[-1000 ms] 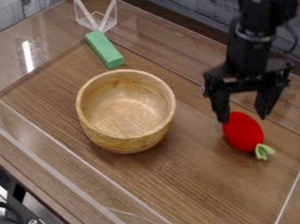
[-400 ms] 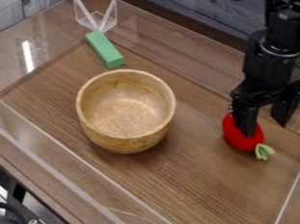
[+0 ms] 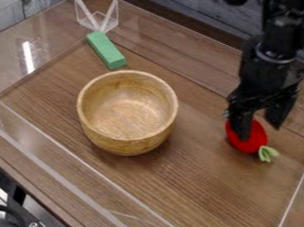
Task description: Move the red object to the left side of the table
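Observation:
The red object is a small strawberry-like toy with a light green stem end, lying at the right side of the dark wood-grain table. My gripper points straight down right over it, open, with its black fingers astride the toy's upper part. The fingers hide the top of the toy. I cannot tell whether they touch it.
A wooden bowl sits in the middle of the table. A green rectangular block lies at the back left, near a clear acrylic stand. Clear acrylic walls edge the tabletop.
My gripper has shifted right and come down over the red toy, rolling about its vertical axis. The toy, bowl and block have not moved.

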Controlling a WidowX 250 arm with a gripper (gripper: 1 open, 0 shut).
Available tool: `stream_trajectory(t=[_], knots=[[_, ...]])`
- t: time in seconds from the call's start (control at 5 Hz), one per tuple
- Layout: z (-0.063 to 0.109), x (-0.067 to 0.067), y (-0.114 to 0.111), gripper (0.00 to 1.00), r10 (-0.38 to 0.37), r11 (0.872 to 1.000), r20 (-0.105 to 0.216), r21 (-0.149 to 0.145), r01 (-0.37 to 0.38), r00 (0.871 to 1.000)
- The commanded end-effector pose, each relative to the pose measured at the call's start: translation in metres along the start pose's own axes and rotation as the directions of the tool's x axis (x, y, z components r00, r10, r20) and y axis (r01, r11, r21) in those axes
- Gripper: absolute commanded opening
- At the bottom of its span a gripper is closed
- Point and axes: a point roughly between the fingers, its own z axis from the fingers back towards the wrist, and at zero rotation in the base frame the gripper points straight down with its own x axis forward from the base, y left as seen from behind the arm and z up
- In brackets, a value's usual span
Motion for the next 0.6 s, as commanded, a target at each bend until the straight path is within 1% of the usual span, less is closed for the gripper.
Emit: stream_trajectory(t=[0.0,0.2,0.4], knots=[[0.016,0.005,0.003,1.00,0.051,0.997,0.013,-0.063,-0.050,0.999],[0.018,-0.002,0.003,1.00,0.107,0.992,-0.001,-0.068,-0.107,0.994],[0.020,-0.011,0.001,1.00,0.144,0.987,-0.014,-0.065,-0.144,0.990]])
